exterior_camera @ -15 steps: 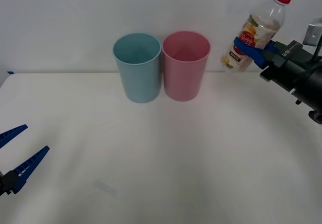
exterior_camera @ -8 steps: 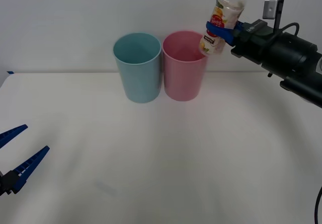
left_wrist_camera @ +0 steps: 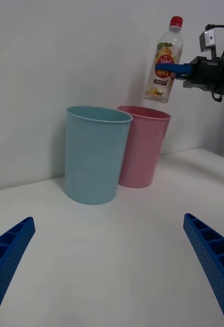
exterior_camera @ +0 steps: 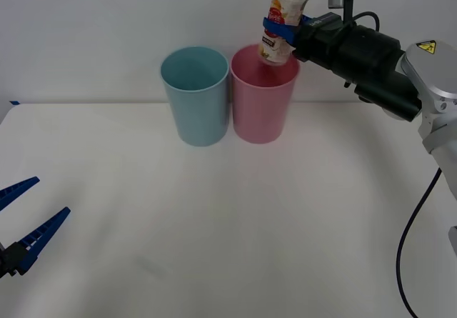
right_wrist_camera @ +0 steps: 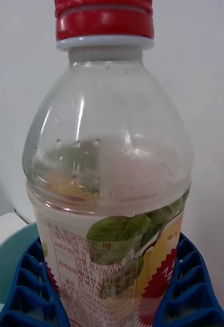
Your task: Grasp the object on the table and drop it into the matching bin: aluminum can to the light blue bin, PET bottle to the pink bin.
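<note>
Bottle [exterior_camera: 284, 19], small and clear with a red cap and an orange, red and white label, is held in the air above the pink bin [exterior_camera: 263, 96], near the far edge of the desk [exterior_camera: 228, 218]. It is clamped around its labelled middle by the right gripper [exterior_camera: 283, 26], whose blue ribbed fingers [right_wrist_camera: 30, 286] are closed against both of its sides. The bottle is carried nearly upright, cap uppermost and slightly tilted, with its base just over the rim of the pink bin on the right-hand side of the opening. In the left wrist view the bottle [left_wrist_camera: 165, 64] is seen hanging clear above the pink bin [left_wrist_camera: 141, 148], not touching it. In the right wrist view the bottle [right_wrist_camera: 109, 168] is seen from close by, its cap at the top and its label between the fingers.

The light blue bin [exterior_camera: 195, 96] is set just beside the pink bin, on its left, and the two are touching or very nearly so; both are upright. The left gripper [exterior_camera: 25, 225] is parked in the air over the near left corner of the desk, well apart from the bins, its blue fingers [left_wrist_camera: 9, 255] spread wide with nothing between them
</note>
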Controlling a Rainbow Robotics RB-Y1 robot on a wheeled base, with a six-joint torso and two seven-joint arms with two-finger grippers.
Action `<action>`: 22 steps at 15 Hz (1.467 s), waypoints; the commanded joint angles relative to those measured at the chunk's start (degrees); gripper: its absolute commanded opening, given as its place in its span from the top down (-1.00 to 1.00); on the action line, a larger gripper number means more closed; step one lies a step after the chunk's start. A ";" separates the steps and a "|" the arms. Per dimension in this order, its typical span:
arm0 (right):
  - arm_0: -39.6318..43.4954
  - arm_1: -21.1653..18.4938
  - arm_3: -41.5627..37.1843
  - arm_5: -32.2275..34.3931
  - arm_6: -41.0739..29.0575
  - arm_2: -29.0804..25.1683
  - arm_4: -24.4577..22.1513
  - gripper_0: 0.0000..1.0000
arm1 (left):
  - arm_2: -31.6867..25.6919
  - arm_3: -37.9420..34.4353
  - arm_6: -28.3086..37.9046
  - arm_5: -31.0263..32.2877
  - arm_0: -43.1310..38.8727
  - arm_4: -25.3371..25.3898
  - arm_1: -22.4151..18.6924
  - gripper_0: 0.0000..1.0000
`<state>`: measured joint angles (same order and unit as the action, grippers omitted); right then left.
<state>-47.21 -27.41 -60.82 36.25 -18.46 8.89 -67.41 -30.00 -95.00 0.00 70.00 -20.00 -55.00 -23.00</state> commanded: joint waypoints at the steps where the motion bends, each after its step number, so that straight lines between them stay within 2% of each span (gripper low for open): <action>1: -2.72 1.48 3.87 -1.71 0.88 1.31 0.00 0.99 | 0.00 0.00 0.00 0.00 0.00 0.00 0.00 -1.00; 3: -3.07 1.83 4.14 -2.15 1.14 1.31 0.00 0.92 | 0.00 0.00 0.00 0.00 0.00 0.00 0.00 -1.00; 5: -3.07 1.83 4.14 -2.06 1.32 1.31 0.00 0.69 | 0.00 0.00 0.00 0.00 0.00 0.00 0.00 -1.00; 6: -2.98 1.83 4.14 -2.06 1.41 1.31 0.00 0.36 | 0.00 0.00 0.00 0.00 0.00 0.00 0.00 -1.00; 7: -3.07 1.83 4.14 -2.06 1.41 1.31 0.00 -0.60 | 0.00 0.00 0.00 0.00 0.00 0.00 0.00 -1.00; 8: -3.07 1.83 4.14 -2.06 1.50 1.31 0.00 -1.00 | 0.00 0.00 0.00 0.00 0.00 0.00 0.00 -1.00; 12: -1.57 1.39 2.90 -1.62 2.29 1.31 1.50 -1.00 | 0.00 0.00 0.00 0.00 0.00 0.00 0.00 -1.00; 18: 10.20 -3.62 -12.12 -1.62 1.85 0.95 3.61 -1.00 | 0.00 0.00 0.00 0.00 0.00 0.00 0.00 -1.00; 22: 20.40 -6.26 -22.67 -1.71 1.76 -2.12 4.05 -1.00 | 0.00 0.00 0.00 0.00 0.00 0.00 0.00 -1.00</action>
<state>-28.64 -33.28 -81.70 34.48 -16.69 7.45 -63.44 -30.00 -95.00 0.00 70.00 -20.00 -55.00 -23.00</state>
